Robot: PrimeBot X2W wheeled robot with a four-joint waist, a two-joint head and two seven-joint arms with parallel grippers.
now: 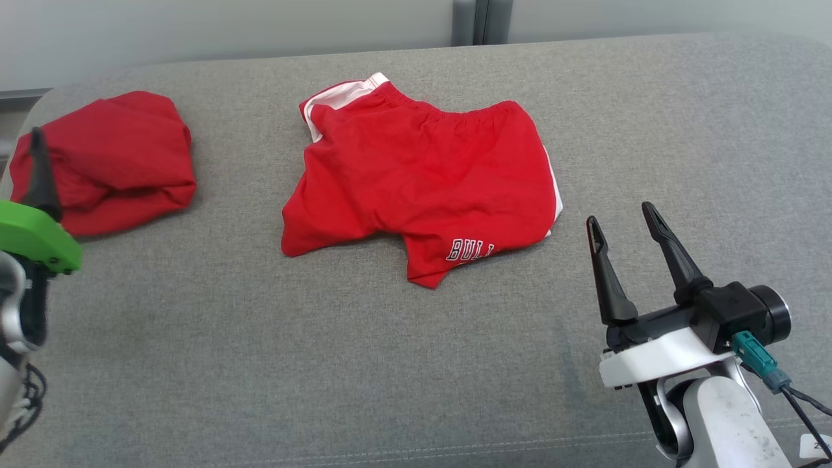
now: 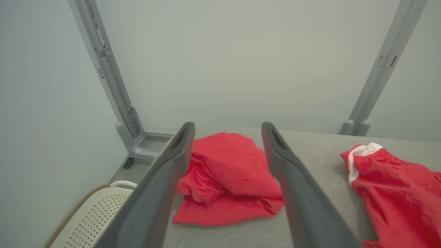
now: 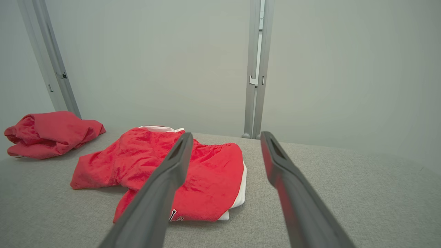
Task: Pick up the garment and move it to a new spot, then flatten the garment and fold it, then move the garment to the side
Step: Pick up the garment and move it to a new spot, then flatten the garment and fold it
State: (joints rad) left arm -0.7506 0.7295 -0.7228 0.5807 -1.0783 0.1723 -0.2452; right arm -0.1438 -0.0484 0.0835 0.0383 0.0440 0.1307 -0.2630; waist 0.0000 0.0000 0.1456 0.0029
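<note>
Both grippers are wide open with nothing between the fingers.

Your right gripper (image 1: 619, 214) hovers over the grey woven upholstery surface (image 1: 260, 364), fingers pointing away from you. The red basketball shorts with white side trim and white lettering (image 1: 422, 175) lie ahead and left of its tips, near but not touching. I take these as the task garment. They're spread mostly flat with the elastic waistband on the far side, but one leg looks doubled over.

Your left gripper (image 2: 227, 127) sits off the opposite end. The crumpled red cloth bundle (image 1: 110, 162) is directly ahead of its fingers, lying near the surface's edge. Below that edge, on the left gripper's near left, is a white perforated plastic basket (image 2: 96, 213).

Risks from here:
- Wrong target. Both items are red, and the left gripper is lined up on the bundle rather than the shorts.
- Top-layer pinch. The fabric is thin and layered at the hem, so a shallow grasp lifts one ply and the rest drags or unfolds unevenly.
- Digging in. Come down too steeply and the fingertips catch the upholstery.
- Left arm sweep. Swing it towards the shorts carelessly and it could shove the bundle off the edge.
</note>
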